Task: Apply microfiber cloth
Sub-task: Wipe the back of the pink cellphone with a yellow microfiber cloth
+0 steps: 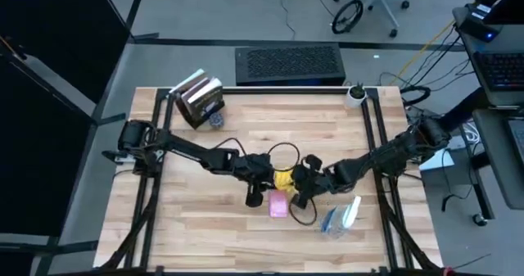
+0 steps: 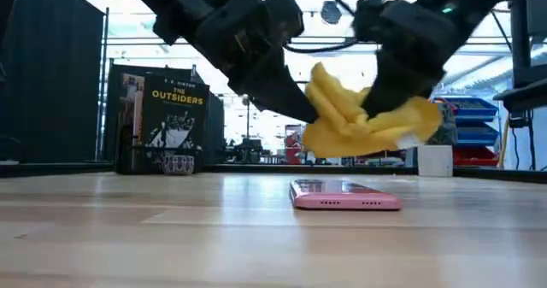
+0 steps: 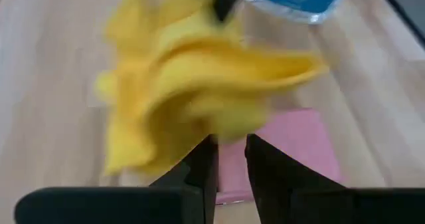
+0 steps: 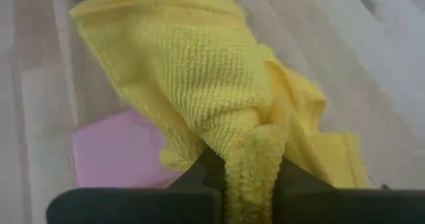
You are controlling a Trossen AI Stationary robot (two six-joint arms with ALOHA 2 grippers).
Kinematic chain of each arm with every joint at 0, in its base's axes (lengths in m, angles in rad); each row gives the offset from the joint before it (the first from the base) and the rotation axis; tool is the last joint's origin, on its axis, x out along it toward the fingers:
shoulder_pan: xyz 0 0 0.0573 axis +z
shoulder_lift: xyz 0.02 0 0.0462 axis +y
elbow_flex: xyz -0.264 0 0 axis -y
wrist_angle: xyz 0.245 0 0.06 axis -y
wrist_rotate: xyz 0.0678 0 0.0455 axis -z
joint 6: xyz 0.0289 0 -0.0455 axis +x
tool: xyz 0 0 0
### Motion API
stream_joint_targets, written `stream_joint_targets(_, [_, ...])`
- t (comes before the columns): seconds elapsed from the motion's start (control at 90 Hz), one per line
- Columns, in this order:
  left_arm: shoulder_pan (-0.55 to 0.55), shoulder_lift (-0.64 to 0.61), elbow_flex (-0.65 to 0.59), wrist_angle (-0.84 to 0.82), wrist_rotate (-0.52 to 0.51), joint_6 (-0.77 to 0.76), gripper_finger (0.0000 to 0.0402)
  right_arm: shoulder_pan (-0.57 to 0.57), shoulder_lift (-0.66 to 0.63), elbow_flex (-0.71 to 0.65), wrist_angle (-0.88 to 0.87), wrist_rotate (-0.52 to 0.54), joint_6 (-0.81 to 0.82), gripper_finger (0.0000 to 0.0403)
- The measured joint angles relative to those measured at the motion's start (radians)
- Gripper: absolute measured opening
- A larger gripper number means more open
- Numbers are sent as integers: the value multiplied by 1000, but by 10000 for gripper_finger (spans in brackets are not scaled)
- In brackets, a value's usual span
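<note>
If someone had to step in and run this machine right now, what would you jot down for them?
Right gripper: shut on the microfiber cloth, holding it in the air above the pink phone.
Left gripper: its fingers close at the cloth's other edge, a narrow gap between them; grip not clear.
The phone lies flat mid-table; the spray bottle lies beside it.
Done: cloth lifted.
Left: lower it onto the phone.

Both arms crowd mid-tabletop [image 1: 205, 219] over the pink phone [image 1: 278, 205]; spray bottle [image 1: 340, 217] flanks it; left front lies open.
</note>
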Motion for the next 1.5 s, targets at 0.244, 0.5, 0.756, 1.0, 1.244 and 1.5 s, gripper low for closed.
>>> stream_joint_targets(0.244, [-77,96,1,152,-3,5,63,-81,108,0,116,-170,-88,18])
stream_joint_targets(0.5, [-77,198,0,214,-1,7,63,-98,140,0,214,-296,-157,18])
stream_joint_targets(0.756, [-68,237,3,274,6,6,63,-125,222,6,228,-339,-150,18])
stream_joint_targets(1.0, [-63,238,3,268,-8,6,63,-182,207,5,192,-127,-170,18])
stream_joint_targets(1.244, [-65,239,3,266,-11,8,63,-169,151,-1,207,-188,-210,18])
stream_joint_targets(1.5, [-67,240,2,276,9,4,63,-161,212,0,275,-334,-250,18])
